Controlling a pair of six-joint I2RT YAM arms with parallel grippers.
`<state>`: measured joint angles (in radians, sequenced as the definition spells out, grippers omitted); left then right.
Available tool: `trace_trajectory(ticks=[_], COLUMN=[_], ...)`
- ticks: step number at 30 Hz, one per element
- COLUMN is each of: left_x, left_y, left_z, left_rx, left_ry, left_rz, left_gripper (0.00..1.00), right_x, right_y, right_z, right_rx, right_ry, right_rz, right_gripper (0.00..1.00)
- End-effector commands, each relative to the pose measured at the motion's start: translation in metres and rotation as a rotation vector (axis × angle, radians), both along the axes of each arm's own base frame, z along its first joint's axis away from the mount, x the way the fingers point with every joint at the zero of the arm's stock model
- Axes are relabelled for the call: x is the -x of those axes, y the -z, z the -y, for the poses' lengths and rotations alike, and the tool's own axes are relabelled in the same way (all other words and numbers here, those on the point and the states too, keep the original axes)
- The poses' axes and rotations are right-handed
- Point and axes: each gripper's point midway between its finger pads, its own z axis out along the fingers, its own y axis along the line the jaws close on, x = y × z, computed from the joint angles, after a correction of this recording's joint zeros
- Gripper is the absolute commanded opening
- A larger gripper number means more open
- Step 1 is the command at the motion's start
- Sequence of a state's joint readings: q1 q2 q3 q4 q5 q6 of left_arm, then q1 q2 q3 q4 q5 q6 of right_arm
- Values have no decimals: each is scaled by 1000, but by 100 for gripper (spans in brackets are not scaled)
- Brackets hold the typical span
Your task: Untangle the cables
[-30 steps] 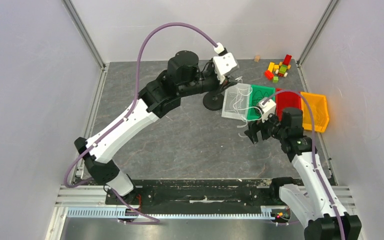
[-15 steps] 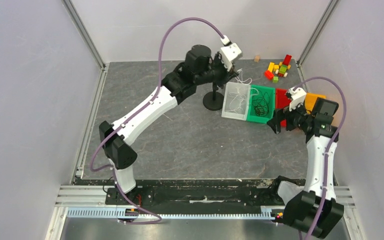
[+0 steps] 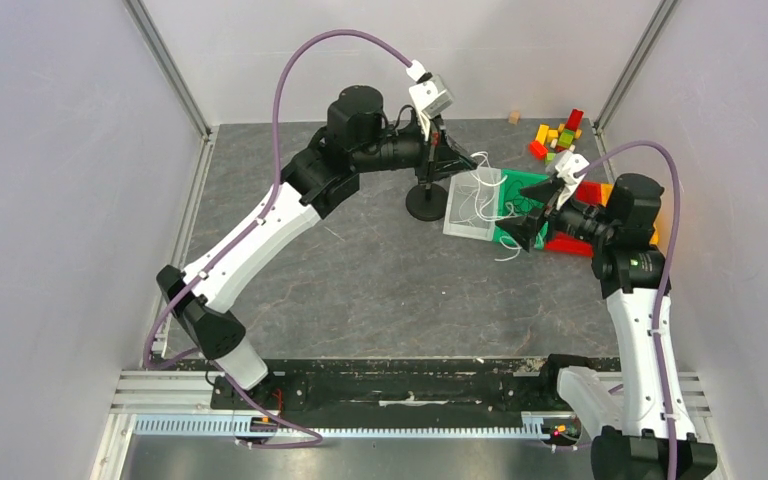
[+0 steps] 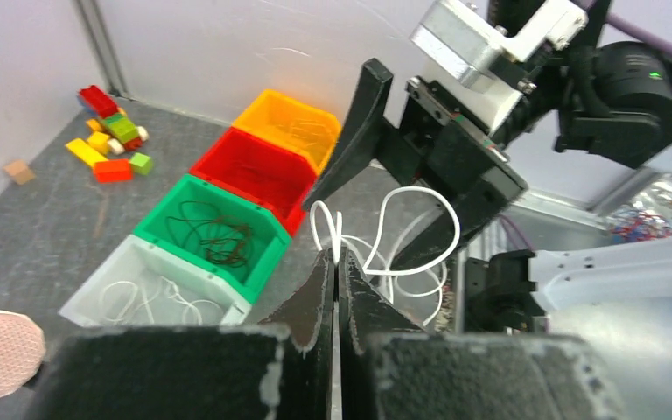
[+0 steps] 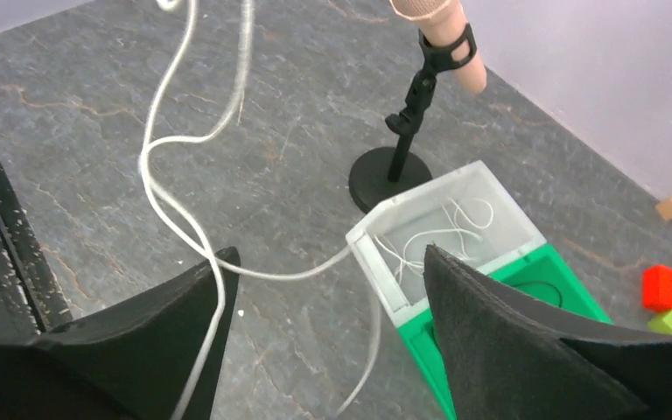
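My left gripper is shut on a thin white cable and holds it up over the clear white bin. In the left wrist view the fingers pinch the cable's loops. The cable hangs down in curls, its tail near the floor. My right gripper is open and empty beside the hanging cable. In the right wrist view the cable runs past the left finger. Dark cables lie in the green bin, white ones in the white bin.
A red bin and an orange bin stand right of the green one. A small microphone stand stands just left of the white bin. Loose coloured blocks lie at the back right corner. Grey walls close in both sides.
My right gripper has moved up beside the hanging cable. My left gripper has barely moved, and the white cable now hangs longer.
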<state>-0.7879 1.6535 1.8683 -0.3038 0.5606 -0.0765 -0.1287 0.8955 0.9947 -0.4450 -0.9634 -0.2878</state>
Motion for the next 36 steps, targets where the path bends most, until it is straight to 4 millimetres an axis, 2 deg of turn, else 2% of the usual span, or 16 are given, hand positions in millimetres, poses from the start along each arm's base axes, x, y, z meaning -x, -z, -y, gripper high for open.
trace_trajectory(ticks=[1, 3, 4, 5, 8, 11, 13, 16, 20, 24, 27, 32, 36], left_x=[35, 39, 39, 39, 39, 36, 38, 50, 72, 80, 88, 89, 88], left_y=[-21, -23, -23, -25, -23, -8, 10, 46, 93, 119, 155, 196, 207], left_z=[-8, -12, -13, -16, -23, -29, -39, -64, -95, -105, -102, -87, -62], left_rx=[68, 76, 77, 80, 79, 41, -3, -1, -55, -37, -91, -150, -117], left_ry=[109, 108, 99, 86, 63, 3, -25, 5, 23, 7, 32, 138, 167], left_rz=[-63, -58, -58, -55, -65, -114, -152, -264, -140, -70, 18, 192, 221], left_gripper=[2, 2, 2, 2, 4, 32, 47, 61, 76, 79, 80, 80, 80], right_x=[-9, -5, -2, 0, 11, 29, 39, 47, 50, 52, 48, 45, 43], right_y=[-8, -6, -6, -7, -18, -27, -28, -26, -31, -59, -73, -82, -100], right_z=[-6, -7, -9, -10, -20, -42, -56, -68, -73, -79, -80, -81, -84], right_rx=[-19, -7, -6, -8, -65, -223, -310, -358, -356, -385, -396, -408, -434], right_ry=[10, -5, -18, -28, -78, -176, -228, -250, -256, -269, -259, -257, -259], right_rz=[32, 34, 35, 41, 37, -64, -131, -140, -100, -45, -20, -7, 18], right_gripper=[57, 20, 6, 0, 0, 0, 0, 0, 0, 0, 0, 0, 0])
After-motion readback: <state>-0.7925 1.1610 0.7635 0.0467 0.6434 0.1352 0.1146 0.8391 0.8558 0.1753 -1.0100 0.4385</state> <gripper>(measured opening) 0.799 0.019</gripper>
